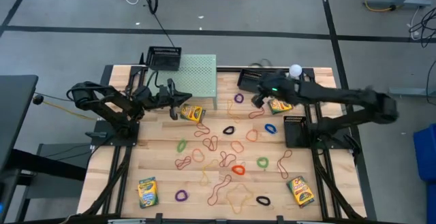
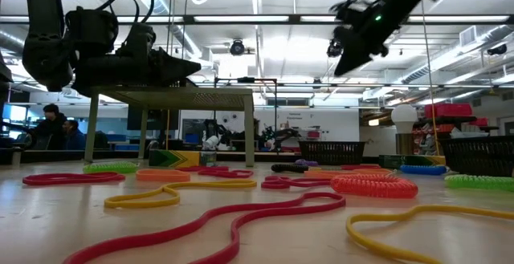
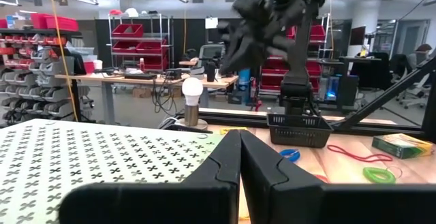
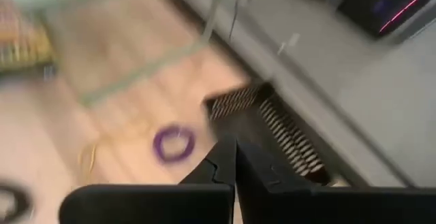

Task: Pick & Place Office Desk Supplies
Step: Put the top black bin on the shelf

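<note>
Rubber bands (image 1: 231, 130) and crayon boxes (image 1: 147, 191) are lying scattered mid-surface, unsorted, while both clenched tools (image 1: 178, 107) (image 1: 258, 100) are carrying nothing.

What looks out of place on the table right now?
Rubber bands lie scattered loose across the tabletop, none in a black mesh tray. The crayon boxes sit askew: one at each front corner, one by each gripper. Nothing looks damaged.

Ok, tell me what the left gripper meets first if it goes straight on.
The left gripper, raised and level, has free air close ahead. Farther on, the black mesh tray lies roughly in line, though the gripper may pass above it.
</note>
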